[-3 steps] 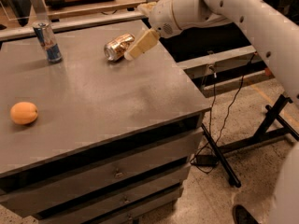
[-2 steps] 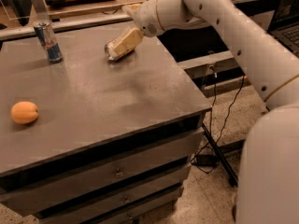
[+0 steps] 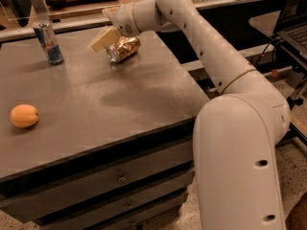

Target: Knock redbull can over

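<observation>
The redbull can (image 3: 48,43), slim, blue and silver, stands upright at the far left of the grey table (image 3: 120,99). My gripper (image 3: 103,38), with cream-coloured fingers, hangs over the far middle of the table, to the right of the can and well apart from it. It holds nothing that I can see. It sits just left of and above a dented gold can (image 3: 123,49) that lies on its side.
An orange fruit (image 3: 24,116) lies at the table's left front. My white arm (image 3: 225,80) reaches in from the right over the table's right edge. Drawers run below the tabletop. A dark stand and cables are at the right.
My gripper has moved left across the far side of the table, past the gold can and closer to the redbull can. The cans and the fruit have not moved.
</observation>
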`<state>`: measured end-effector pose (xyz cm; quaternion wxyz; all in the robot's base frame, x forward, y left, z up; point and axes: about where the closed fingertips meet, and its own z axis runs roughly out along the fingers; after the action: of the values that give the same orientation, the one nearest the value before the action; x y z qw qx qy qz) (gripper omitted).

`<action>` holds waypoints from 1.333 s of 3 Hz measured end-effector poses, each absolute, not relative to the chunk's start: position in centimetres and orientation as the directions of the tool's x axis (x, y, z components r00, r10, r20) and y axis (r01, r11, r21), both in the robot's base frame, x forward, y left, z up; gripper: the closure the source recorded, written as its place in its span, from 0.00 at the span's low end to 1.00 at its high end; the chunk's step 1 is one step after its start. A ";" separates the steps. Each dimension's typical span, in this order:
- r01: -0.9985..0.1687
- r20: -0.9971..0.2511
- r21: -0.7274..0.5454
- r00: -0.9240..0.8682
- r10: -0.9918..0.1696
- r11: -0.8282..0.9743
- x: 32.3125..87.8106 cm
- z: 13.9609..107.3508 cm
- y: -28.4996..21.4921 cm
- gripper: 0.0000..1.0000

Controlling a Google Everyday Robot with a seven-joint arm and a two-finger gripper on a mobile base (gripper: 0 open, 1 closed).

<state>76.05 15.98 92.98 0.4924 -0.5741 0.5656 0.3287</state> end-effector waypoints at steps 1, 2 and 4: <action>-0.979 -0.945 -0.134 0.080 -0.316 0.153 77.5 91.8 19.3 0.00; -0.981 -0.950 -0.121 0.069 -0.305 0.154 77.4 91.6 22.1 0.00; -0.968 -0.927 -0.223 0.175 -0.333 0.111 76.1 93.0 28.7 0.00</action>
<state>76.13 28.65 93.02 0.4958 -0.5846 0.5565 0.3205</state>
